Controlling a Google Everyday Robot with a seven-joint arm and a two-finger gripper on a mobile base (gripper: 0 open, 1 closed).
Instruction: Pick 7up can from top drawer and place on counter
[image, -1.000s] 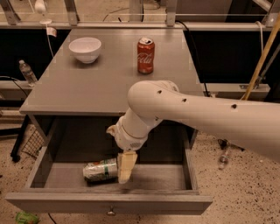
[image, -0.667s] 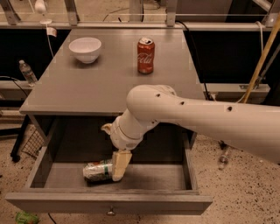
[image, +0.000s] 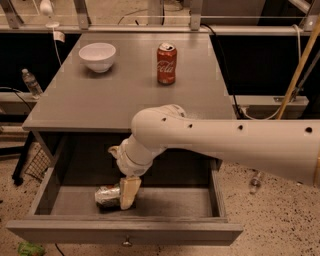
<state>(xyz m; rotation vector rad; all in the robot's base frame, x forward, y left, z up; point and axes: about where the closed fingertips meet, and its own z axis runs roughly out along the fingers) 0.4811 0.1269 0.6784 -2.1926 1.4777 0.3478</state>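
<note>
The 7up can (image: 105, 195), silvery with green marks, lies on its side in the front left part of the open top drawer (image: 125, 231). My gripper (image: 127, 196) reaches down into the drawer from my white arm and sits right at the can's right end, overlapping it. The grey counter (image: 100, 102) lies above the drawer, behind my arm.
A red Coca-Cola can (image: 166, 63) and a white bowl (image: 97, 56) stand at the back of the counter. The drawer knob (image: 126, 243) is on the front panel. A water bottle (image: 30, 82) stands on a ledge at left. A wooden pole (image: 296, 80) leans at right.
My arm has swung left and the gripper has moved from just right of the can onto its right end. The can has rolled over almost in place.
</note>
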